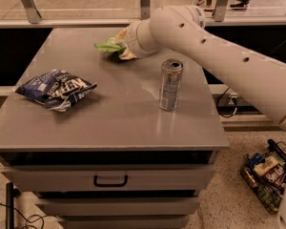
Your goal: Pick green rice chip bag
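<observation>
Your green bag [107, 46] is at the far side of the table [124, 123], a bit left of middle near the back edge. Only its left end shows: crinkly lime-green film, bunched into a rumpled wedge. The rest is hidden behind the gripper [124, 49], which is right up against it from the right. You can't tell from here how far open the gripper is or whether it actually has hold of the bag. Also can't tell if the bag is resting on the top or just off it.

The arm [219, 61] is a smooth off-white tube with small dark holes, running in from the right. The tabletop is flat matte grey with a soft sheen. A tall metal can [170, 85] stands upright right of centre, well apart from the bag. A dark blue-and-white chip bag [55, 88], puffy and wrinkled, lies near the left edge. Below there's a drawer with a black handle [110, 181], and a wire basket [267, 175] of packets on the floor at right.
</observation>
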Robot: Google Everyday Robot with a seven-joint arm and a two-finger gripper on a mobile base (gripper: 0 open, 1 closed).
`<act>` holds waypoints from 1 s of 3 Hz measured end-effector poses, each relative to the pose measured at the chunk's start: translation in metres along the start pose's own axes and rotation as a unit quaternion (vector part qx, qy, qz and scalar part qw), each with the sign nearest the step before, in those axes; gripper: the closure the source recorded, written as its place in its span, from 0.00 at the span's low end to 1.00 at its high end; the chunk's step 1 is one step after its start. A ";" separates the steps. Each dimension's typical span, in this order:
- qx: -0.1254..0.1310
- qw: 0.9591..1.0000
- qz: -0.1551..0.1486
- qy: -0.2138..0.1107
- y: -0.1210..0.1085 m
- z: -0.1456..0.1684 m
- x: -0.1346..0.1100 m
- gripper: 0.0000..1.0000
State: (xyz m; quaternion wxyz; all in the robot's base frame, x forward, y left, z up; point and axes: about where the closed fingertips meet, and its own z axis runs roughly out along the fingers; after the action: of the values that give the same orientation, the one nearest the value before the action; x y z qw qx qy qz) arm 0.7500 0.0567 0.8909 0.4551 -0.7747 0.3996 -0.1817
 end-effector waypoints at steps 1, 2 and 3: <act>-0.004 1.000 0.002 0.003 0.002 0.001 0.001 1.00; -0.006 1.000 0.005 0.009 0.002 0.001 0.004 1.00; 0.005 0.999 0.035 0.019 -0.011 -0.003 0.012 1.00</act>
State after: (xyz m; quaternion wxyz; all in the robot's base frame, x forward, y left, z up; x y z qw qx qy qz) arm 0.7602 0.0487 0.9009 0.4577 -0.7544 0.4340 -0.1819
